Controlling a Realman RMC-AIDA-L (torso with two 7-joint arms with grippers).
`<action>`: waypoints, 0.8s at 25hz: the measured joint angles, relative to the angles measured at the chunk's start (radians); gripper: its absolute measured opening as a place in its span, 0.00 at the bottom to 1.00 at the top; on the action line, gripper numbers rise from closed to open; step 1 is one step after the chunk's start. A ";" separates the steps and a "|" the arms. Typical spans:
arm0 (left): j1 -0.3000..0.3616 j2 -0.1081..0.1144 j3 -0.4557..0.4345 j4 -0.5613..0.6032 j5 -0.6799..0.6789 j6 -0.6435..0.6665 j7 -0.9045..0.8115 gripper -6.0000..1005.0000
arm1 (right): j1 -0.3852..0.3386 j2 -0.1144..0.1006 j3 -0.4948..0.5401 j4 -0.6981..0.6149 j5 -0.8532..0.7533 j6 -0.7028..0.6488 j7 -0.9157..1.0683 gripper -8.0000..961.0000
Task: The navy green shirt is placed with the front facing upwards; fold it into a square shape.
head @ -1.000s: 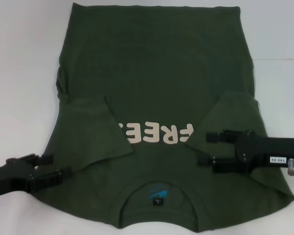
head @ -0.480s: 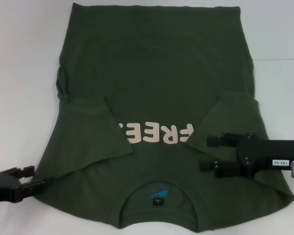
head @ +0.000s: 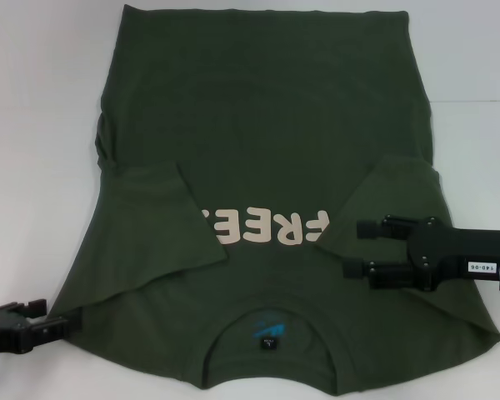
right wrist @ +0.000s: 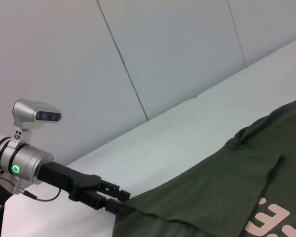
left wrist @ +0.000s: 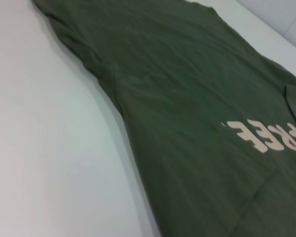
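the navy green shirt (head: 267, 158) lies face up on the worktop (head: 33, 125), sleeves folded in. left gripper (head: 57, 325) fingers open at its shoulder edge; right gripper (head: 354, 248) fingers open over the right sleeve, seemingly poised to grasp.

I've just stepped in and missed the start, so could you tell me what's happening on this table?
A two-armed robot is folding a navy green shirt that lies front up on the white table. Both sleeves are already folded in over the chest, partly covering the "FREE" lettering. The left gripper is at the shirt's left edge near the shoulder, its fingers meeting the fabric edge. The right gripper is open, over the folded right sleeve. The body isn't folded into a square yet.
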 joint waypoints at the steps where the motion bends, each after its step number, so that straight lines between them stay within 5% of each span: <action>1: -0.001 0.000 0.002 -0.001 0.002 0.000 0.000 0.79 | 0.000 0.000 0.002 0.000 0.000 0.000 0.001 0.95; 20: -0.010 0.003 0.007 0.002 0.019 0.081 -0.001 0.76 | -0.011 0.000 0.025 0.000 0.000 -0.007 0.003 0.95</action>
